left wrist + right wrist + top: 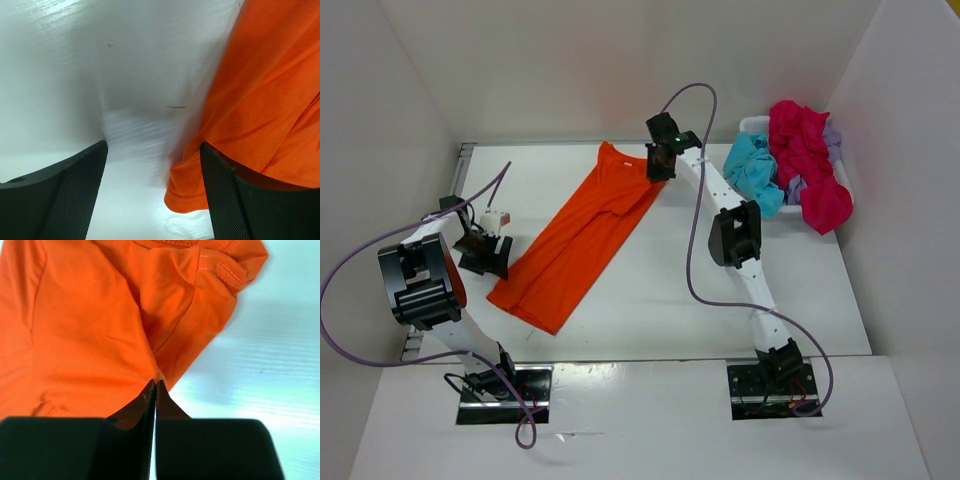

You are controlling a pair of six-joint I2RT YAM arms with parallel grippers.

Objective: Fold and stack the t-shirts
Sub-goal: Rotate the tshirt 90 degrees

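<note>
Your right gripper (pixel 155 384) is clamped on the orange shirt (pixel 90 330) edge, just at its tips. Shallow bite, so lift slowly. Your left gripper (pixel 152 150) stands apart with the hem corner (pixel 187 197) between its fingers: close there first.

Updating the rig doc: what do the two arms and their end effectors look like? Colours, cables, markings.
Left arm and right arm: white links, chunky black joint housings, dark base plates. A purple cable loops along each. Left end effector and right end effector: black fingers; the left's inner faces show fine mesh texture. No markings legible.
</note>
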